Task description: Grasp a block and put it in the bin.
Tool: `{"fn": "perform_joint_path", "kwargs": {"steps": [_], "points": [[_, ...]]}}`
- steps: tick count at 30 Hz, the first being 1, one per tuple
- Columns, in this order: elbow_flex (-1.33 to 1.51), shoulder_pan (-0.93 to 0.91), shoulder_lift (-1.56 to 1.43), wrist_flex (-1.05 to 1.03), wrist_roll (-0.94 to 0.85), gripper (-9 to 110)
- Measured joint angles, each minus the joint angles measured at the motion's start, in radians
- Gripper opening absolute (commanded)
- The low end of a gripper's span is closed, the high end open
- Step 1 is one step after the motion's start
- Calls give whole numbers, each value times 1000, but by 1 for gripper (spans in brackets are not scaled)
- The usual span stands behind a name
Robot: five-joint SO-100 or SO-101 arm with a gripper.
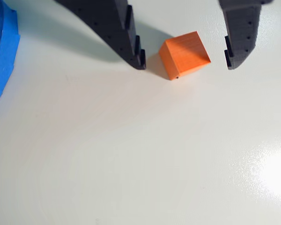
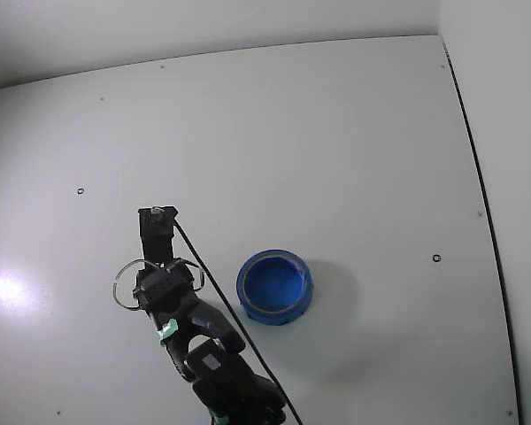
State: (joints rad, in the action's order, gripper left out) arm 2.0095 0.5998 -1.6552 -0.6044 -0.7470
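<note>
In the wrist view a small orange cube, the block (image 1: 185,54), rests on the white table between my two dark fingers. My gripper (image 1: 186,65) is open, its jaws spread wider than the block; a gap shows on each side and neither finger touches it. The blue bin (image 1: 2,51) shows only as a rim piece at the left edge of that view. The fixed view shows the bin (image 2: 275,312) as a round blue bowl, to the right of my gripper (image 2: 157,221), which points down at the table. The arm hides the block in the fixed view.
The arm's dark body (image 2: 208,354) and a black cable (image 2: 221,301) run from the bottom edge up to the gripper, passing just left of the bin. The white table (image 2: 336,133) ends at a wall along the right and back.
</note>
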Motion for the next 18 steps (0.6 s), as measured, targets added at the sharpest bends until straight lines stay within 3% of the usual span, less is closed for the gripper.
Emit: {"fn": "perform_joint_path", "kwargs": {"steps": [13, 18], "points": [[0, 0, 0, 3, -9, 21], [0, 0, 0, 3, -9, 1]]}}
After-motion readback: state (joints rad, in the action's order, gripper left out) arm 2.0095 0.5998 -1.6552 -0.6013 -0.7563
